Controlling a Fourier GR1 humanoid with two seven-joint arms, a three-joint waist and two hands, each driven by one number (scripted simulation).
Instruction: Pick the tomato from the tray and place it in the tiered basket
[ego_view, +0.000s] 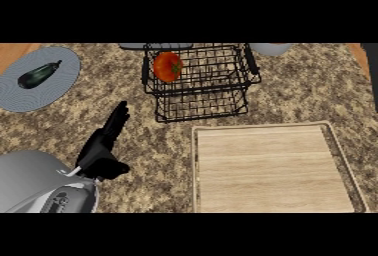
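The red tomato (167, 66) lies inside the upper tier of the black wire tiered basket (221, 85), at its left side. The wooden tray (269, 167) sits at the lower right of the counter with nothing on it. My left hand (103, 147) is at the lower left, fingers straight and pointing up toward the basket, well short of it and holding nothing. My right hand shows nowhere in the head view.
A grey round plate (55, 82) at the far left carries a dark eggplant (38, 75). Grey objects (272, 48) peek out behind the basket at the back edge. Speckled granite counter lies between tray, basket and plate.
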